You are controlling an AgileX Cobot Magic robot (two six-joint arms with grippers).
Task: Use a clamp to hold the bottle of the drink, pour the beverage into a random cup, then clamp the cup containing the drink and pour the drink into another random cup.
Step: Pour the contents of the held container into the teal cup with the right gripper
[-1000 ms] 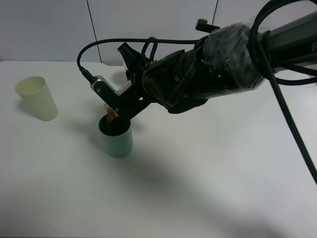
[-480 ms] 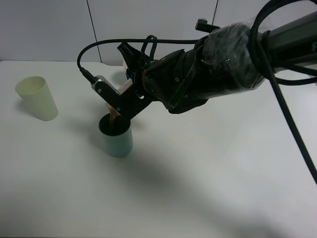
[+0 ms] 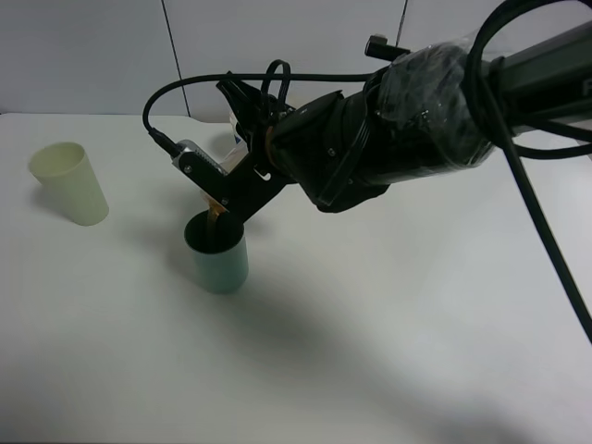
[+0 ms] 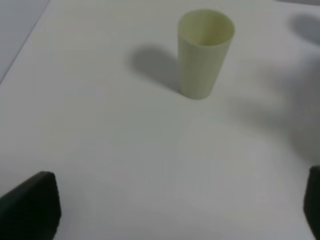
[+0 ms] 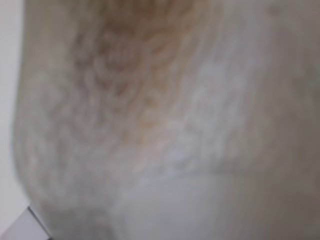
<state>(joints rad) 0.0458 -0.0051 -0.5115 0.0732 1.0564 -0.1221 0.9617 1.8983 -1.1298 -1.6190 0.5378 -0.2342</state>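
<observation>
In the exterior high view my right gripper (image 3: 225, 181) is shut on the bottle (image 3: 237, 150). The bottle is tipped mouth-down over the teal-green cup (image 3: 219, 264) and is mostly hidden behind the black jaws. A thin brown stream of the beverage (image 3: 214, 220) falls from its neck into that cup. The right wrist view is filled by a blurred close-up of the bottle (image 5: 165, 115). My left gripper (image 4: 172, 207) is open over bare table, with only its dark fingertips (image 4: 31, 205) showing. The other cup of the task is in plain view.
A pale yellow-green cup (image 3: 69, 182) stands upright at the far left of the white table (image 3: 388, 351); it also shows ahead of the left gripper (image 4: 205, 52). The thick black arm with draped cables (image 3: 407, 120) spans the right half, above the table.
The right gripper has tilted the bottle a little further and its neck has risen slightly above the teal cup's rim. The cups have not moved.
</observation>
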